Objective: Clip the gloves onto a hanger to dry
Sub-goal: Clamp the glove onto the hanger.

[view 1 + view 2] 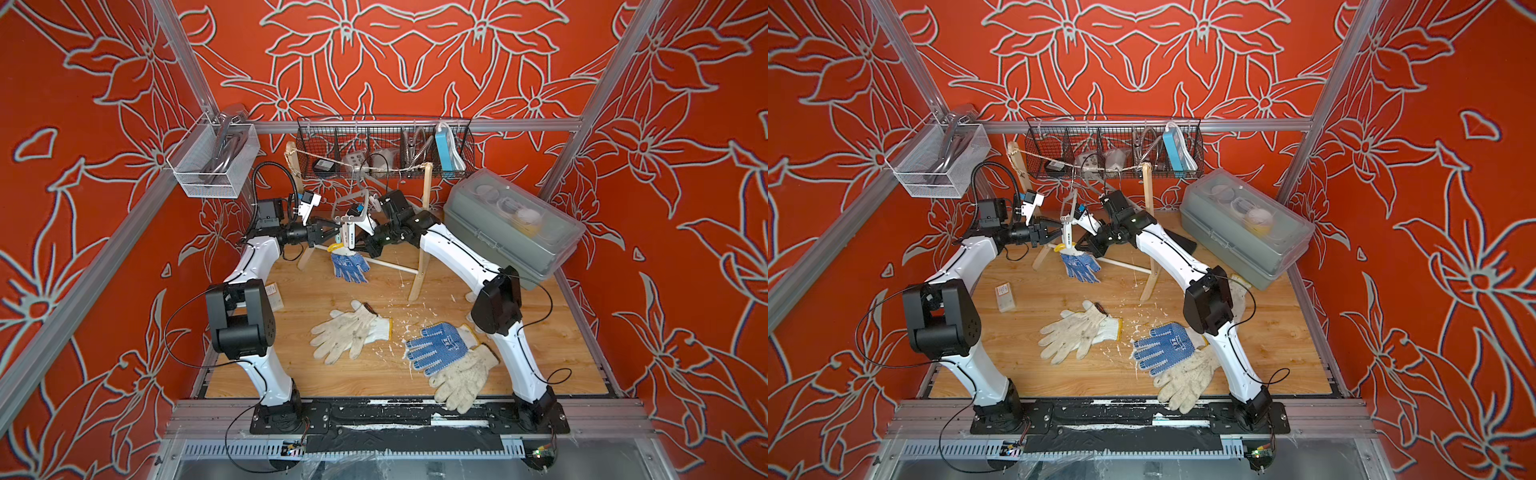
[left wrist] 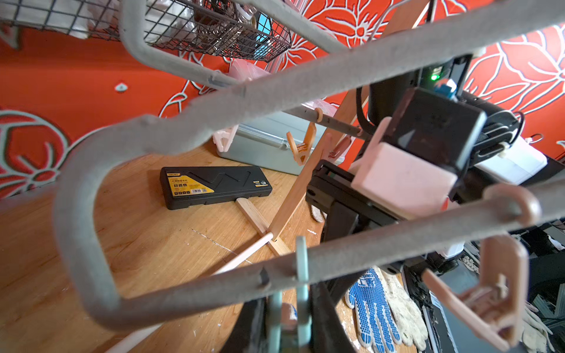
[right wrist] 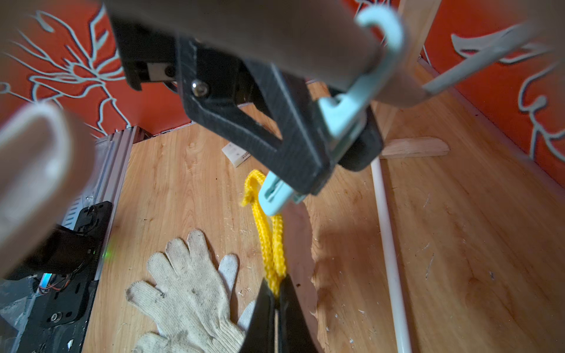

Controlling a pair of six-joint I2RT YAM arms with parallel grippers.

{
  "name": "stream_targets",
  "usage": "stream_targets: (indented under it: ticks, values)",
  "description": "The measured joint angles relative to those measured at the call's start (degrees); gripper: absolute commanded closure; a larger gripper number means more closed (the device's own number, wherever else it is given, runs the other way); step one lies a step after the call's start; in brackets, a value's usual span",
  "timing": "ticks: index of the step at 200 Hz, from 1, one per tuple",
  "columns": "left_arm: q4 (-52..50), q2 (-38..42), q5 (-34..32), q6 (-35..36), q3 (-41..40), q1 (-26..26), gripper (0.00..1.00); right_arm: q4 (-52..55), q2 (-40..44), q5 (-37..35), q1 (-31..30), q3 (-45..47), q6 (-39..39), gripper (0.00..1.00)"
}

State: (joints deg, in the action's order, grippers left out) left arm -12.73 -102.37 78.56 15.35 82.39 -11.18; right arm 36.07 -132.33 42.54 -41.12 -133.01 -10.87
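A grey hanger (image 1: 351, 198) hangs from a rope at the back, with plastic clips on its bars. My left gripper (image 1: 338, 235) (image 2: 290, 321) is shut on a pale green clip (image 3: 275, 195), pinching its handles. Just below it, my right gripper (image 1: 359, 249) (image 3: 276, 293) is shut on the yellow cuff edge (image 3: 269, 244) of a blue-dotted glove (image 1: 350, 266) (image 1: 1079, 266), which hangs fingers down. The cuff reaches up to the clip's mouth; I cannot tell whether it is inside. Other gloves lie on the table: off-white ones (image 1: 353, 332) and a blue-dotted one (image 1: 440, 345) on another off-white glove (image 1: 465, 378).
The rope spans a wooden post frame (image 1: 419, 266) on the table. A grey lidded box (image 1: 511, 224) stands at the back right, with a black wire basket (image 1: 386, 145) on the rear rail and a white mesh basket (image 1: 212, 162) on the left. A black case (image 2: 214, 186) lies behind the frame.
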Motion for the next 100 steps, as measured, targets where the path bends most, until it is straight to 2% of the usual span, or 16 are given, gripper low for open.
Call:
stream_targets:
  ticks: [100]
  values:
    - [-0.1,0.0,0.0,0.1,0.0,0.5,0.83,-2.0,-0.5,1.6,0.0,-0.3,2.9,1.0]
